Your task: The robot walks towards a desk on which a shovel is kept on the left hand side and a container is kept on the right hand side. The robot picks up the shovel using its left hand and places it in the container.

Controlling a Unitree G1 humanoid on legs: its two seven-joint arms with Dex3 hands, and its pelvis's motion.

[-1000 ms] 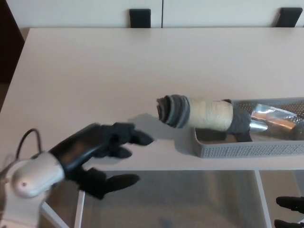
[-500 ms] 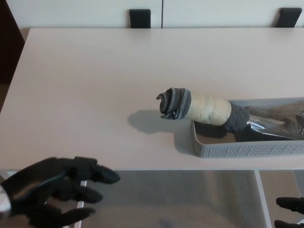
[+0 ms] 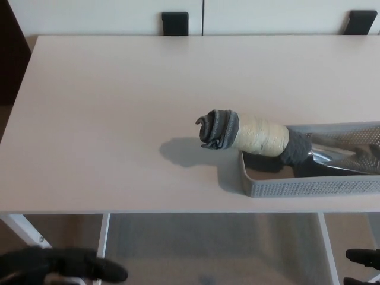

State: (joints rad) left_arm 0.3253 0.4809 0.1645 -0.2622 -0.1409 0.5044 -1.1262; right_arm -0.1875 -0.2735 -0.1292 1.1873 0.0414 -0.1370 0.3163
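The shovel (image 3: pixel 261 138) lies with its shiny metal blade (image 3: pixel 341 155) inside the grey mesh container (image 3: pixel 297 189) on the desk's right side. Its cream handle with grey wrapped ends sticks out over the container's left rim and points left above the desk top. My left hand (image 3: pixel 62 265) hangs low at the bottom left, below the desk's front edge and far from the shovel. It is open and holds nothing. Only a small dark part of my right hand (image 3: pixel 363 259) shows at the bottom right corner, under the desk edge.
The pale desk (image 3: pixel 119 119) fills most of the view, with its white legs (image 3: pixel 102 240) and the floor below the front edge. Two dark handles on a white cabinet show behind the far edge.
My left hand has drawn back from the desk's front edge, down and to the left, empty. The shovel settled lower into the container after the first frame and has stayed still since.
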